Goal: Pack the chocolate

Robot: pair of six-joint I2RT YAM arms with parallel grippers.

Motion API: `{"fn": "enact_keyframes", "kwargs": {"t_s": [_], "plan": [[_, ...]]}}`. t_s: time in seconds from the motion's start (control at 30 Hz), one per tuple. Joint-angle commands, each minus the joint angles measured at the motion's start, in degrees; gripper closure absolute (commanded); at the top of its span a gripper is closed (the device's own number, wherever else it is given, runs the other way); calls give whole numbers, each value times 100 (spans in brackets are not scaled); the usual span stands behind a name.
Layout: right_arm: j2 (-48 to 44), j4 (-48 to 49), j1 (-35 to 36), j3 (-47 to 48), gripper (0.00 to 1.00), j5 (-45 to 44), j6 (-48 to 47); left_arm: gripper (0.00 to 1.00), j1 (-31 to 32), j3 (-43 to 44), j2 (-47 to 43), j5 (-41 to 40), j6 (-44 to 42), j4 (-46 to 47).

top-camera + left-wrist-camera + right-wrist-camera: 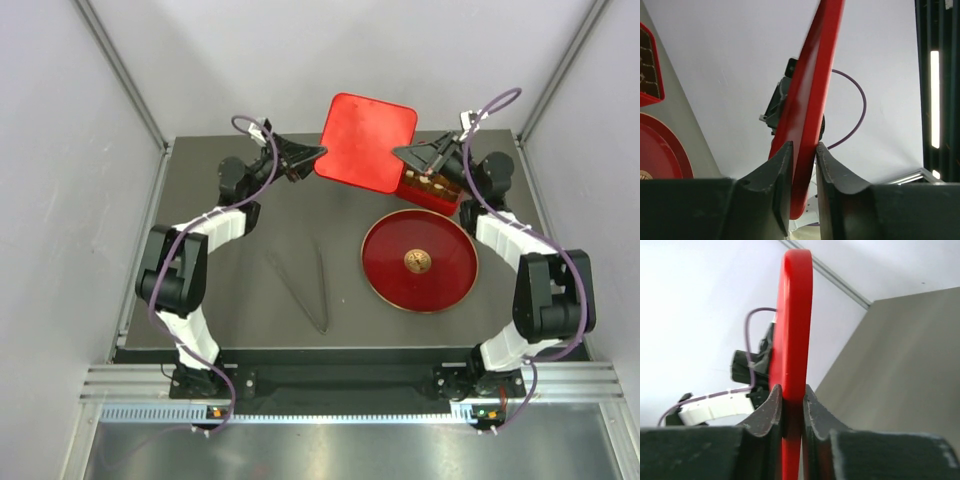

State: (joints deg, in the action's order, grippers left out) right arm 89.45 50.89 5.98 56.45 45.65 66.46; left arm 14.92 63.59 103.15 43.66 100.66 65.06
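A flat red lid (365,140) hangs tilted over the back of the table, held between both arms. My left gripper (318,155) is opening at its left edge, and in the left wrist view the lid (815,75) runs up from between the fingers of that gripper (804,147). My right gripper (400,153) is shut on the lid's right edge, where the lid (795,315) is pinched at my right gripper (792,390). Under the lid's right side stands a red box (440,200), half covered. Tan and brown chocolate (432,183) shows inside it.
A round red plate (385,265) with a gold emblem (418,262) lies in front of the box. Thin grey tongs (305,285) lie on the dark mat near the middle. Grey walls and frame posts close in the back and sides.
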Motion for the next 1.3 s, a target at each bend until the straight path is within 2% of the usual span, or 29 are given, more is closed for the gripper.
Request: {"fn": "enact_keyframes", "kwargs": {"t_s": [0.0,0.1,0.23,0.33,0.4,0.47,0.5,0.6,0.73,0.87,1.07,1.27], "plan": [[72,1660,-280,42,99,313,385,71,29,-57,135,-68,-310,-230],[213,1696,-509,121,100,322,526,60,29,-128,223,-86,-372,-239],[406,1705,-870,217,100,322,579,53,29,-137,284,-16,-591,-458],[582,1556,-1107,314,100,243,535,51,20,-119,232,29,-916,-913],[687,1101,-1239,428,100,164,308,50,20,-102,170,64,-1258,-1213],[845,486,-1327,638,100,6,18,50,20,-75,56,81,-1705,-1845],[968,-117,-1345,727,100,-108,-332,50,20,-75,-49,73,-1873,-2230],[1197,-833,-1415,1122,100,-179,-791,50,20,-75,-260,11,-2594,-2935],[1724,-1028,-1573,1403,100,-170,-687,49,20,56,-673,-305,-3795,-4470],[2129,-1072,-1731,1571,100,-161,-634,49,20,311,-832,-542,-4405,-5229],[2586,-1361,-1872,1694,100,-161,-695,49,29,321,-946,-613,-4547,-5416],[2815,-1249,-2012,1598,100,-135,-643,49,29,180,-1025,-639,-4626,-5451]]}}
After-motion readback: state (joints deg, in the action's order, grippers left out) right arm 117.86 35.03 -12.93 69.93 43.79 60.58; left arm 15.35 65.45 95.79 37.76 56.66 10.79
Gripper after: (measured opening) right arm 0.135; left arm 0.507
